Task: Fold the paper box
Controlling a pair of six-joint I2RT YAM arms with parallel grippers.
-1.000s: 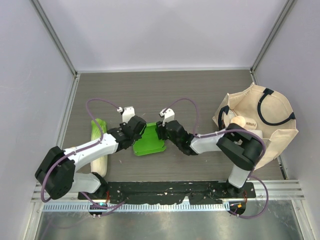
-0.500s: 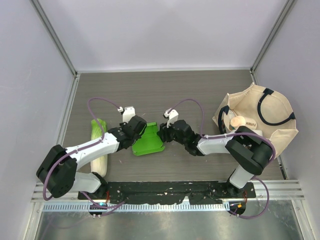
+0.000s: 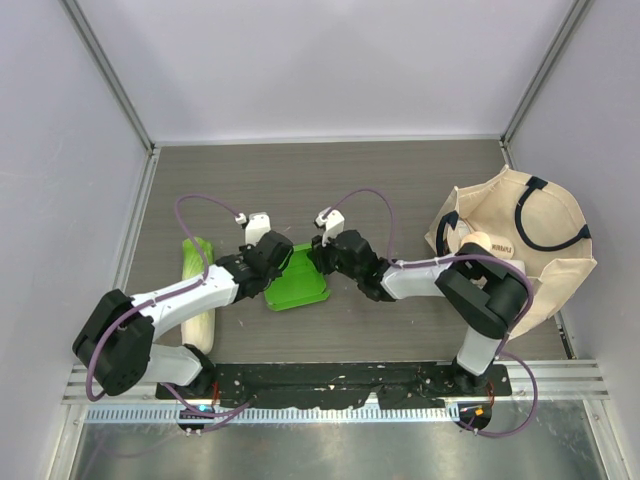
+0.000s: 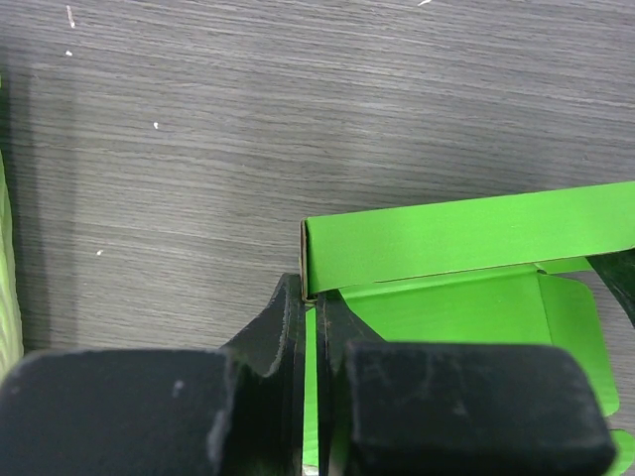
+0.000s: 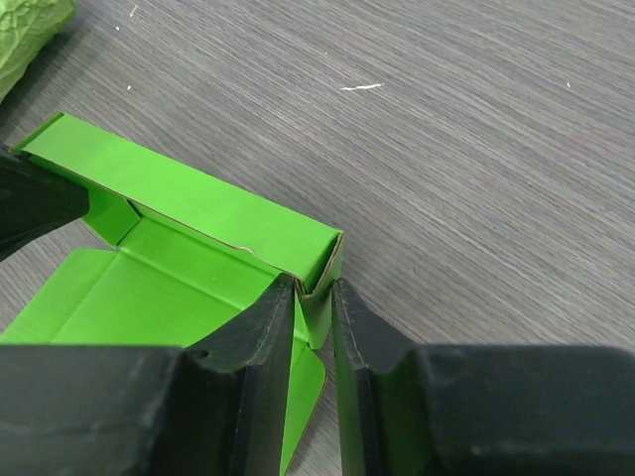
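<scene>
The paper box [image 3: 297, 284] is bright green and lies mid-table, its far wall folded upright. My left gripper [image 3: 277, 263] is at its left end. In the left wrist view the left gripper [image 4: 315, 298] is shut on the box's [image 4: 466, 236] left side wall, right at the far corner. My right gripper [image 3: 319, 262] is at the box's right end. In the right wrist view the right gripper [image 5: 314, 289] has its jaws drawn narrow around the folded right corner of the box [image 5: 189, 203], and the corner flap touches both fingertips.
A long pale-green cabbage [image 3: 199, 292] lies under the left arm; its tip shows in the right wrist view [image 5: 28, 25]. A beige tote bag [image 3: 520, 245] with dark handles stands at the right wall. Grey walls enclose the table.
The right gripper has shifted left onto the box's right far corner and its jaws have narrowed around it. The left gripper has kept its hold and place.
</scene>
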